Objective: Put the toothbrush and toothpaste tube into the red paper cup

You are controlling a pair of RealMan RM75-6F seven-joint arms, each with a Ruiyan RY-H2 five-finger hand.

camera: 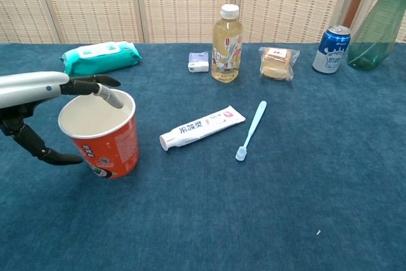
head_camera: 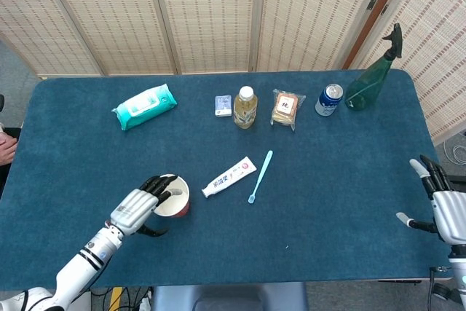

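left hand: your left hand (head_camera: 140, 209) is spread around the red paper cup (camera: 101, 132), fingers (camera: 104, 93) over the far rim, thumb low beside the near wall; can't tell if it actually grips the cup or only touches it
right hand: your right hand (head_camera: 443, 203) sits at the tabletop's right edge, fingers apart, holding nothing; well apart from everything
cup: upright on the blue felt tabletop (head_camera: 342, 180), mouth open, inside your left hand's span
toothpaste: white toothpaste tube (head_camera: 229, 176) lies flat just right of your left hand and the cup, not touching either; cap end points toward the cup
toothbrush: light blue plastic toothbrush (head_camera: 260, 175) lies flat just beyond the tube on its right, apart from it; bristle head at the near end
back row: far from both hands, left to right: teal wet-wipes pack (head_camera: 145, 105), small white-blue box (head_camera: 223, 105), clear bottle of yellow drink with white cap (head_camera: 245, 108), wrapped snack in clear film (head_camera: 287, 108), blue drink can (head_camera: 329, 100), green spray bottle (head_camera: 372, 79)
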